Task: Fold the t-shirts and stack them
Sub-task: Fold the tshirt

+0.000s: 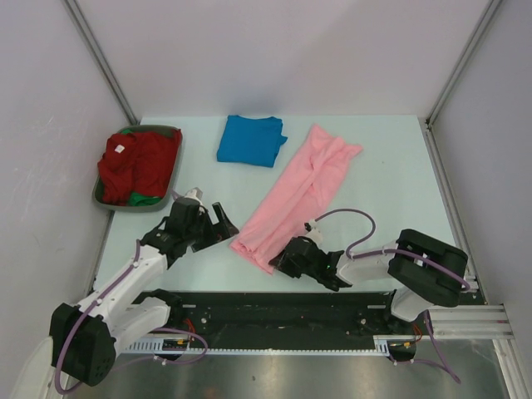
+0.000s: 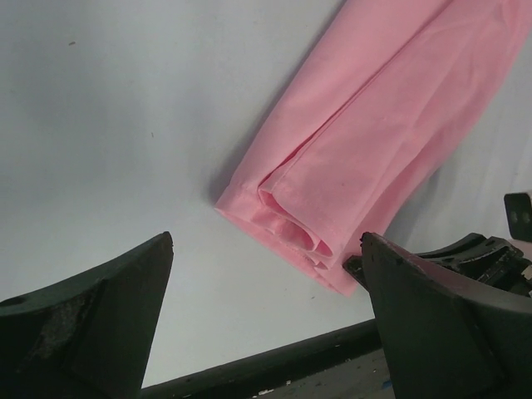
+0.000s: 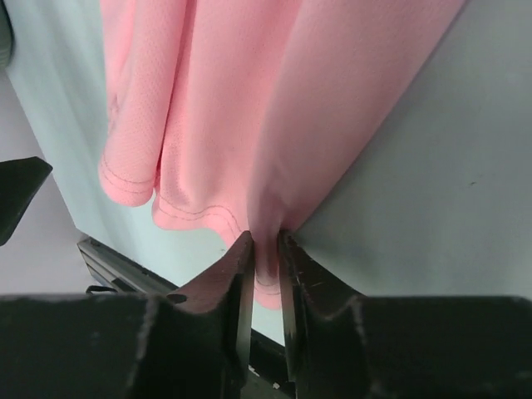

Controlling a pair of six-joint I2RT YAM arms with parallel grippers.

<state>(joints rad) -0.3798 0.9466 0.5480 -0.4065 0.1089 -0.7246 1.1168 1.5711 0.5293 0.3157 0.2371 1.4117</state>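
right claw (image 3: 264, 241) pinches the stitched hem of the long pink shirt (image 1: 303, 195); left claw (image 2: 266, 239) gapes wide.

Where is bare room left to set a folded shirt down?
Widest bare patch: right of the pink shirt, to the table edge. Smaller one between blue shirt, tray and pink shirt. Crowded at the near hem: left gripper, right gripper.

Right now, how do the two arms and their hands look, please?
The left arm and the right arm have white links with bulky black joint housings. A lilac cable loops along each arm. The left hand and the right hand are all black, each with two broad, wedge-shaped matte fingers. I see no markings on them.
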